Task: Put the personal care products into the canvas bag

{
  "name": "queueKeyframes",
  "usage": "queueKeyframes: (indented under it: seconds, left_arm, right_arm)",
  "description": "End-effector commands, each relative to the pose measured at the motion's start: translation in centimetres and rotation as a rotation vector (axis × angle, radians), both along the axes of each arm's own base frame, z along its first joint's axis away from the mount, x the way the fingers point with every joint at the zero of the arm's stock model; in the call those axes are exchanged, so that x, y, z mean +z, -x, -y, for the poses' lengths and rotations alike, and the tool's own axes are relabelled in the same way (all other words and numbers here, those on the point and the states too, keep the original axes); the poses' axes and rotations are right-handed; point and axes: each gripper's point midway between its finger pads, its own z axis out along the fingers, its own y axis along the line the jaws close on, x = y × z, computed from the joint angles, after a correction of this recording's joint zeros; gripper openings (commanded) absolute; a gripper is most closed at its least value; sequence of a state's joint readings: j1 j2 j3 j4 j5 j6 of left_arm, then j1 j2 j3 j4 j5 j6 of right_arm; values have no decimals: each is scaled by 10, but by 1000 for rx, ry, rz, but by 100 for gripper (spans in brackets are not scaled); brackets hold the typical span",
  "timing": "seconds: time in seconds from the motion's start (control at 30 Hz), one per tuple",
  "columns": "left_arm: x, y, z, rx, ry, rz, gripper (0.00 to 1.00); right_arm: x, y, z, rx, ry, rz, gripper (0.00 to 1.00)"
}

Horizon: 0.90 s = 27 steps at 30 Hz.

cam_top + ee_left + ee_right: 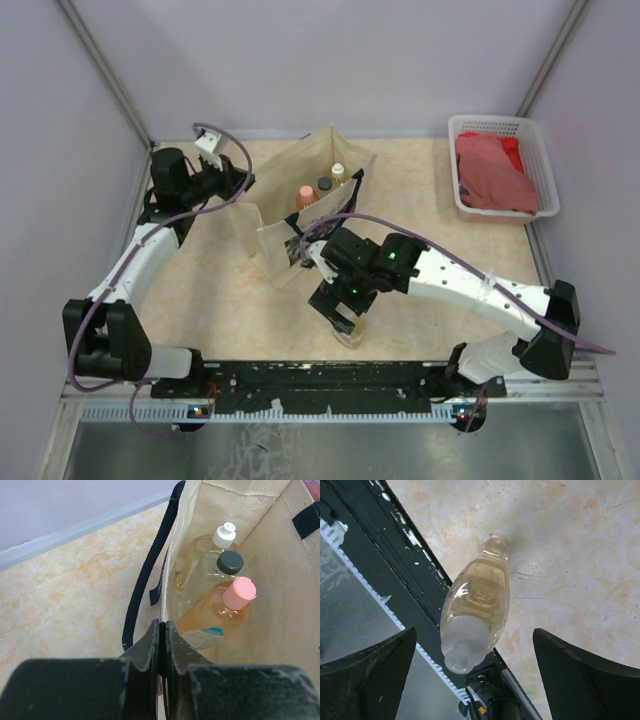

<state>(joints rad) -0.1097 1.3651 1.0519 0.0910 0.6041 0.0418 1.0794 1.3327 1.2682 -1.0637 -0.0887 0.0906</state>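
Standing upright, the beige canvas bag held three bottles, its rim apparently pinched by the left tool. The last clear amber plastic bottle, probably light and slick, stood on the surface under the spread right tool; its midbody suited grasping.

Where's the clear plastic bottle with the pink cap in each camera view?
Top external: pink-capped clear plastic bottle sits inside the beige canvas bag, left of centre.
Left wrist: right of centre, inside the bag.
Right wrist: not in view.
Shared landmark: the dark-capped bottle beside it.
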Motion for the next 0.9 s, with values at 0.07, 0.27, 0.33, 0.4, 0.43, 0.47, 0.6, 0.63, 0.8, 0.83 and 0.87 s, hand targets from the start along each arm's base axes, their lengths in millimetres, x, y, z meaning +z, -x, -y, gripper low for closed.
queueKeyframes:
  seconds: [0.07,0.27,0.33,0.4,0.43,0.47,0.6,0.63,0.8,0.83,0.87]
  left_arm:
    - [12,5,-2,2,1,48,0]
    - [11,4,-3,7,-3,45,0]
    - [11,4,-3,7,-4,45,0]
    - [11,4,-3,7,-3,42,0]
    - [10,4,-3,8,-4,40,0]
    - [9,5,-3,7,-4,39,0]
    - [9,5,-3,7,-1,37,0]
    - [9,6,-3,6,-1,37,0]
    - [11,5,-3,12,-2,43,0]
    - [11,5,-3,12,-2,43,0]
    - [12,5,-3,12,-2,45,0]
  right_arm:
    - [-18,-8,-10,21,34,34,99]
    - [-39,-11,-13,60,85,23,87]
    - [-43,-12,-15,67,90,23,82]
    - [-46,-13,-16,70,84,26,76]
    - [-46,-13,-17,72,80,27,74]
    - [-47,-13,-17,73,81,27,71]
    - [-48,-13,-14,82,107,26,54]
    - [-48,-13,-13,86,119,25,46]
    - [-48,-17,-8,73,155,37,12]
    - [-47,-19,-7,63,157,48,7]
    - [-44,-23,-7,46,158,65,3]
